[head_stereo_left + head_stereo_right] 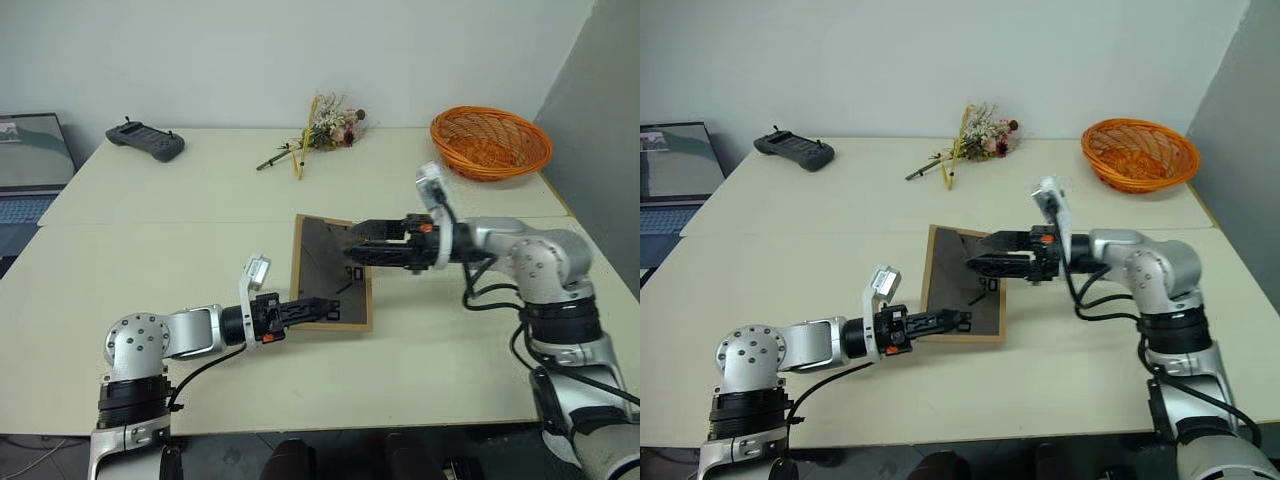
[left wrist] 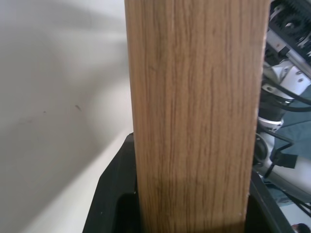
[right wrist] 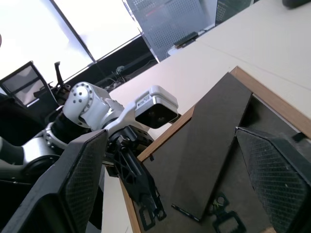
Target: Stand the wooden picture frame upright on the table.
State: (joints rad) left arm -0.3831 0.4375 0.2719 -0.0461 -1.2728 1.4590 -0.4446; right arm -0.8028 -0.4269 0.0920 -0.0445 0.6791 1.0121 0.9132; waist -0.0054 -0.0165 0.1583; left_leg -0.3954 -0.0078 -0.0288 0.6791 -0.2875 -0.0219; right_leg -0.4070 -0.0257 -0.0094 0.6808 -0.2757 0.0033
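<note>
From the head views, keep the left gripper (image 1: pixel 312 309) clamped on the left edge of the wooden picture frame (image 1: pixel 322 262). It holds the frame tilted, back side up, over the table (image 1: pixel 180 290). Bring the right gripper (image 1: pixel 366 246), fingers wide apart, onto the stand flap (image 1: pixel 340 268) before you tip the frame up.

In the left wrist view, light wood grain runs between the black fingers (image 2: pixel 114 194), so you grip squarely; don't squeeze harder.

In the right wrist view, both fingers straddle the dark brown back. The flap looks lifted slightly, so hook its free edge and swing it out fully.
</note>
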